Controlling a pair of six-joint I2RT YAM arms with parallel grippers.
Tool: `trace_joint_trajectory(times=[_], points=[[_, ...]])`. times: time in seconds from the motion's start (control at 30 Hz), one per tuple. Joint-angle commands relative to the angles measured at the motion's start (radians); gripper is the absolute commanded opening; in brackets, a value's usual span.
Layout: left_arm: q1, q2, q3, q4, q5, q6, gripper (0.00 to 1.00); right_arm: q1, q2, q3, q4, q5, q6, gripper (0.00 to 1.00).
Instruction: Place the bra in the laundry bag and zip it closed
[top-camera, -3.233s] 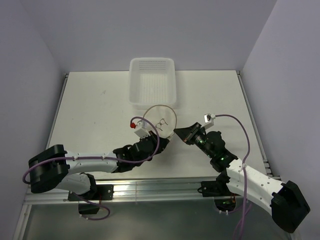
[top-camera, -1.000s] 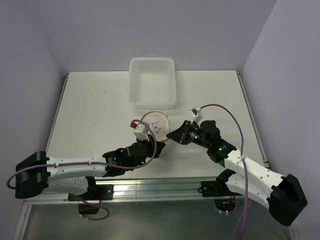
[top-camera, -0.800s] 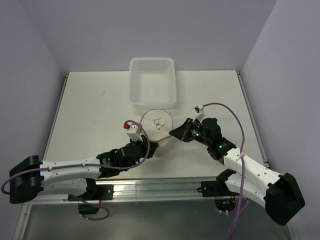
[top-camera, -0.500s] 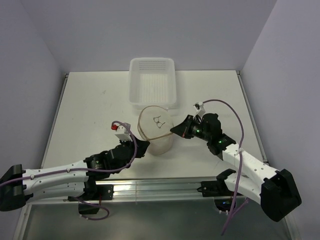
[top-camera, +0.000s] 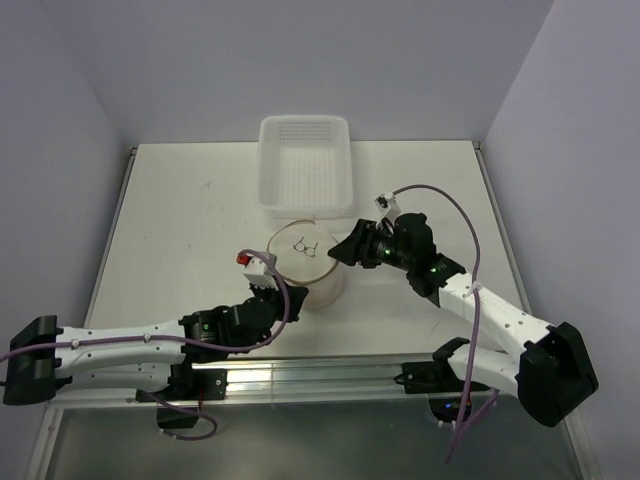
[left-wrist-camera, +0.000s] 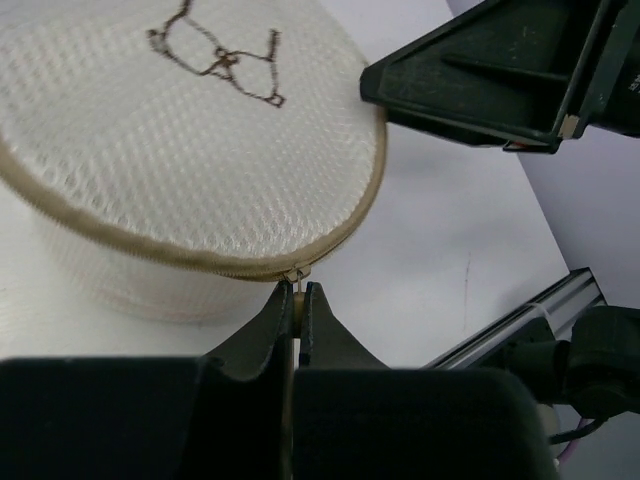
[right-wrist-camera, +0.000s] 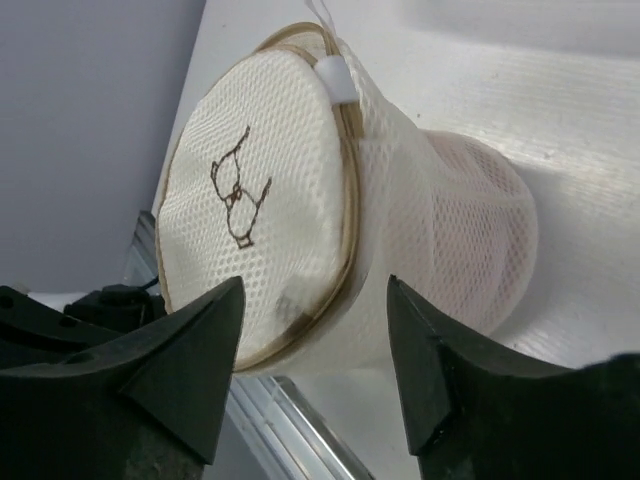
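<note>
Released a moment ago, the right gripper (right-wrist-camera: 315, 288) now stands with jaws wide at the 3 o'clock side of the pale peach, squat cylindrical mesh laundry bag (top-camera: 303, 258). The bag has settled upright with its round lid flat, at 6 o'clock from the white perforated plastic basket (top-camera: 305, 121). The left gripper (left-wrist-camera: 297, 292) has swung round to the bag's 7 o'clock and is pinched narrow on the small metal zip pull (left-wrist-camera: 296, 277), dead ahead at its 12 o'clock. The zip's track curves round the lid rim, so the left arm, nearer the pull, looks best placed to follow it. The white padded bra cannot be seen through the mesh and is presumably inside.
</note>
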Motion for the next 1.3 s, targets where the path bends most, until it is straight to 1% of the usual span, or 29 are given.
trace_joint_trajectory(times=[0.0, 0.03, 0.07, 0.1, 0.13, 0.23, 0.27, 0.3, 0.33, 0.37, 0.43, 0.5, 0.6, 0.63, 0.7, 0.73, 0.77, 0.8, 0.83, 0.87, 0.97, 1.07, 1.13, 1.17, 1.27], points=[[-0.022, 0.07, 0.057, 0.163, -0.008, 0.047, 0.0, 0.012, -0.097, 0.013, -0.09, 0.075, -0.052, 0.67], [-0.02, 0.09, 0.064, 0.187, 0.016, 0.052, 0.0, 0.015, -0.173, -0.019, -0.107, 0.096, -0.054, 0.75], [-0.02, 0.108, 0.07, 0.224, 0.022, 0.061, 0.0, 0.018, -0.213, -0.038, -0.118, 0.113, -0.051, 0.77], [-0.02, 0.141, 0.075, 0.241, 0.03, 0.064, 0.0, 0.02, -0.244, -0.05, -0.169, 0.136, -0.051, 0.79], [-0.022, 0.156, 0.076, 0.26, 0.041, 0.069, 0.0, 0.026, -0.299, -0.076, -0.188, 0.141, -0.048, 0.8], [-0.019, 0.204, 0.096, 0.321, 0.067, 0.084, 0.0, 0.032, -0.378, -0.142, -0.219, 0.143, -0.006, 0.79], [-0.02, 0.216, 0.106, 0.329, 0.093, 0.095, 0.0, 0.035, -0.39, -0.161, -0.208, 0.133, 0.026, 0.78], [-0.02, 0.237, 0.11, 0.338, 0.105, 0.099, 0.0, 0.035, -0.399, -0.177, -0.161, 0.117, 0.044, 0.76], [-0.02, 0.247, 0.112, 0.347, 0.113, 0.1, 0.0, 0.035, -0.396, -0.2, -0.135, 0.063, 0.06, 0.72], [-0.02, 0.256, 0.11, 0.355, 0.125, 0.09, 0.0, 0.037, -0.387, -0.202, -0.092, 0.039, 0.081, 0.7], [-0.02, 0.273, 0.115, 0.364, 0.139, 0.084, 0.0, 0.04, -0.347, -0.19, -0.064, -0.02, 0.092, 0.64], [-0.02, 0.274, 0.116, 0.358, 0.15, 0.083, 0.0, 0.041, -0.294, -0.182, 0.0, -0.069, 0.112, 0.63], [-0.02, 0.258, 0.09, 0.372, 0.144, 0.067, 0.0, 0.04, -0.229, -0.156, 0.02, -0.104, 0.112, 0.5], [-0.02, 0.253, 0.084, 0.369, 0.144, 0.066, 0.0, 0.041, -0.223, -0.155, 0.031, -0.107, 0.118, 0.4], [-0.019, 0.248, 0.089, 0.346, 0.141, 0.069, 0.0, 0.041, -0.215, -0.164, 0.08, -0.106, 0.144, 0.32], [-0.02, 0.245, 0.083, 0.335, 0.135, 0.072, 0.0, 0.04, -0.212, -0.167, 0.085, -0.106, 0.147, 0.2], [-0.019, 0.242, 0.075, 0.33, 0.128, 0.067, 0.0, 0.041, -0.209, -0.162, 0.079, -0.103, 0.138, 0.14], [-0.019, 0.232, 0.069, 0.327, 0.122, 0.063, 0.0, 0.041, -0.208, -0.156, 0.06, -0.091, 0.134, 0.1], [-0.017, 0.225, 0.06, 0.323, 0.121, 0.06, 0.0, 0.041, -0.208, -0.155, 0.054, -0.083, 0.13, 0.04], [-0.013, 0.218, 0.058, 0.308, 0.124, 0.063, 0.0, 0.04, -0.211, -0.153, 0.043, -0.071, 0.123, 0.0], [-0.008, 0.175, 0.04, 0.262, 0.099, 0.08, 0.0, 0.034, -0.203, -0.139, 0.021, -0.032, 0.092, 0.0], [0.009, 0.13, 0.015, 0.219, 0.084, 0.055, 0.0, 0.012, -0.188, -0.135, 0.016, -0.032, 0.071, 0.0], [0.026, 0.072, -0.009, 0.163, 0.076, 0.044, 0.0, -0.006, -0.168, -0.133, 0.02, -0.046, 0.063, 0.0], [0.027, 0.031, -0.022, 0.146, 0.049, 0.04, 0.0, -0.022, -0.16, -0.132, 0.023, -0.048, 0.051, 0.0], [0.043, -0.031, -0.055, 0.053, 0.015, 0.012, 0.0, -0.048, -0.14, -0.122, 0.02, -0.048, 0.019, 0.0]])
